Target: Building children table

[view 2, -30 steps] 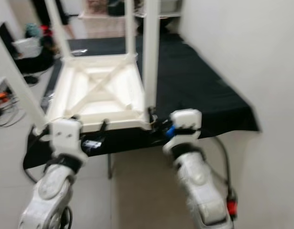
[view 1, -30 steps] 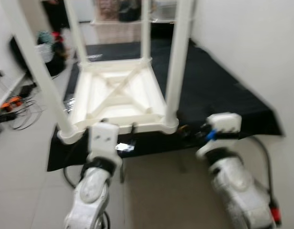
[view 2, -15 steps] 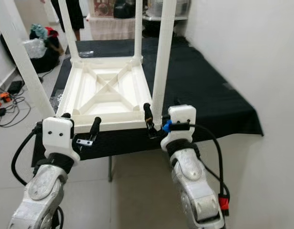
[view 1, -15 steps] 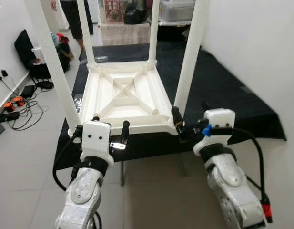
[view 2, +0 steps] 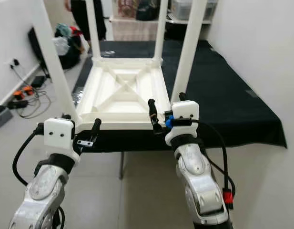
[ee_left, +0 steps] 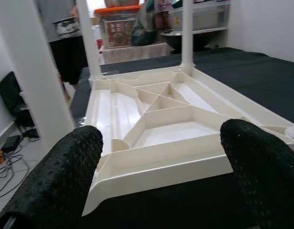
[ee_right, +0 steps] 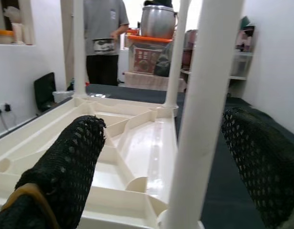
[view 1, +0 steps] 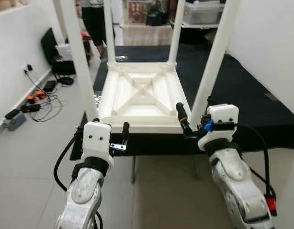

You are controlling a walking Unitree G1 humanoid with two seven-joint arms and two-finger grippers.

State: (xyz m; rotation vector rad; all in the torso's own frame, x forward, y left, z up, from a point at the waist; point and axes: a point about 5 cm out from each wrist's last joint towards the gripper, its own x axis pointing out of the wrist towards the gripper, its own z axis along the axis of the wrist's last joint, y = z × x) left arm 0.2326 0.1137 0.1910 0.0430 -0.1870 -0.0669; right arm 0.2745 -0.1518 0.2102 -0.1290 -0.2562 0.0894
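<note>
A white plastic children's table [view 1: 139, 102] lies upside down on a black-covered table [view 1: 247, 90], its legs pointing up. My left gripper [view 1: 103, 125] is open just before the near rim, beside the near-left leg [view 1: 82, 62]; in the left wrist view the rim [ee_left: 161, 167] runs between its fingers [ee_left: 56, 176]. My right gripper [view 1: 194, 106] is open at the near-right corner. The near-right leg [ee_right: 204, 95] stands between its fingers [ee_right: 65, 167] without touching them.
A person [ee_right: 104, 33] stands beyond the far end holding a metal bowl. Shelves with boxes [view 1: 201, 9] line the back. Cables and a bag [view 1: 37, 95] lie on the floor at the left. A white wall [view 1: 275, 43] closes the right side.
The camera has shifted and the blur has cleared. Both grippers stay open at the table's near rim, now further left along it.
</note>
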